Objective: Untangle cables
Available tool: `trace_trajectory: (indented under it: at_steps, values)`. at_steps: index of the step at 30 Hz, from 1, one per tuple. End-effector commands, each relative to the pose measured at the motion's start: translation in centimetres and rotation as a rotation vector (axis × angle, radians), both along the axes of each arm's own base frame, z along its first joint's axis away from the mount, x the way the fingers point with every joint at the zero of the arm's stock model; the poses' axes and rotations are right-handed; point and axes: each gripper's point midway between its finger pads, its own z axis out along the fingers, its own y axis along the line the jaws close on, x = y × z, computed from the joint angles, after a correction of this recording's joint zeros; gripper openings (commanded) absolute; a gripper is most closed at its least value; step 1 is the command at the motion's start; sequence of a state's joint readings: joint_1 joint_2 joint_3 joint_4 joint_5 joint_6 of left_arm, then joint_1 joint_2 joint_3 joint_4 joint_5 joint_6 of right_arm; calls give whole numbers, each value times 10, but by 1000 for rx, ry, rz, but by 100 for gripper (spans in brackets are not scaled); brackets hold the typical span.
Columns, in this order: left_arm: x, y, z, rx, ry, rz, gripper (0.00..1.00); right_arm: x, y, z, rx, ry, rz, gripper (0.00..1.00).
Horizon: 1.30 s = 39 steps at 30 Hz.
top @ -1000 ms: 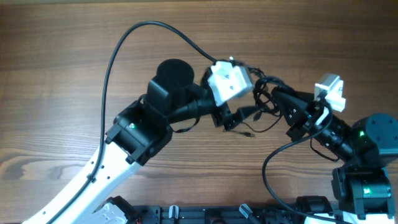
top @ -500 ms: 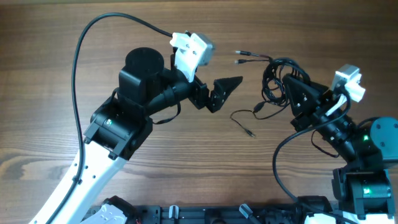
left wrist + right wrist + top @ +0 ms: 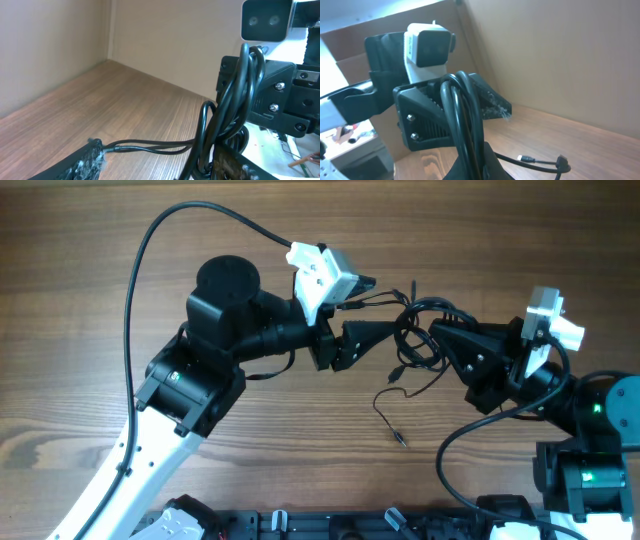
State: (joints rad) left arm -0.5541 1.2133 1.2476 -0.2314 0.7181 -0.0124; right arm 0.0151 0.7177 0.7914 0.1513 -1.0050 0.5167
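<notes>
The cables [image 3: 418, 330] are thin black cords bunched in a hanging loop [image 3: 239, 100], and my right gripper [image 3: 442, 340] is shut on that bunch [image 3: 462, 115]. One loose end trails down over the table to a small plug [image 3: 401, 443]. Two strands [image 3: 150, 146] run from the bunch across to the left fingertip [image 3: 94, 152] of my left gripper [image 3: 160, 159]. In the overhead view my left gripper [image 3: 386, 313] reaches in from the left. Its jaws stand apart with the two strands between them. One small plug lies on the wood beyond my right gripper [image 3: 476, 156].
A thick black arm cable [image 3: 150, 270] arcs over the upper left of the wooden table [image 3: 80, 300]. The right arm's own cable [image 3: 450, 450] loops near its base. A dark rail [image 3: 330, 525] runs along the front edge.
My left gripper has shifted slightly left by the bunch, and its jaws have narrowed around the cords. My right gripper has lifted the bunch slightly, and the loose end now trails lower.
</notes>
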Motion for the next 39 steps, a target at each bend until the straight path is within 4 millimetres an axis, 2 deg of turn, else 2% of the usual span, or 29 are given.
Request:
trace_trajectory:
  at_steps: [1, 4, 8, 10, 11, 14, 16, 17, 18, 21, 24, 25, 26, 27, 28, 29, 33, 35, 37, 39]
  values:
    - [-14, -1, 13, -27, -30, -67, 69, -8, 6, -2, -14, 0, 75, 4]
    - [-16, -1, 14, -30, -28, -76, 70, -7, 8, -5, -18, 9, 93, 4]
    - [-23, -3, 16, -40, -31, -119, 77, -7, 8, -1, -19, -16, 93, 4]
    - [-26, -4, 16, -42, -30, -135, 78, -7, 8, 0, -19, -19, 93, 4]
    - [-26, -4, 16, -43, -29, -138, 75, -7, 8, 0, -18, -17, 93, 4]
    - [-32, -8, 16, -43, -30, -156, 48, -8, 8, 0, -18, -24, 96, 4]
    - [-34, -13, 16, -44, -31, -170, 22, -13, 10, 2, -26, -42, 123, 4]
    - [-33, -13, 15, -45, -32, -171, 15, -13, 10, 2, -27, -43, 126, 4]
    - [-31, -14, 14, -44, -31, -170, 10, -14, 11, 2, -29, -43, 132, 4]
    - [-32, -16, 14, -45, -32, -176, 5, -16, 12, 1, -32, -46, 144, 4]
    - [-36, -19, 16, -50, -41, -188, 4, -16, 12, 1, -33, -47, 143, 4]
    - [-36, -19, 17, -52, -44, -190, 4, -16, 12, 1, -33, -47, 143, 8]
    - [-36, -19, 17, -53, -46, -189, 4, -15, 11, 2, -32, -48, 137, 42]
    - [-32, -18, 17, -51, -50, -167, 4, -15, 11, 2, -31, -48, 135, 70]
    - [-26, -17, 17, -46, -52, -133, 4, -15, 11, 2, -31, -48, 135, 90]
    - [-19, -16, 16, -40, -56, -90, 4, -15, 11, 2, -31, -47, 135, 99]
    - [7, -8, 14, -21, -62, 68, 4, -8, 8, 1, -20, -29, 97, 99]
    - [39, 9, 12, -42, 28, 293, 4, 18, -5, -13, 15, 93, -52, 100]
    - [41, 10, 12, -46, 30, 305, 4, 33, -16, -29, 42, 208, -150, 100]
    - [41, 10, 15, -54, 24, 304, 4, 35, -17, -33, 35, 221, -167, 100]
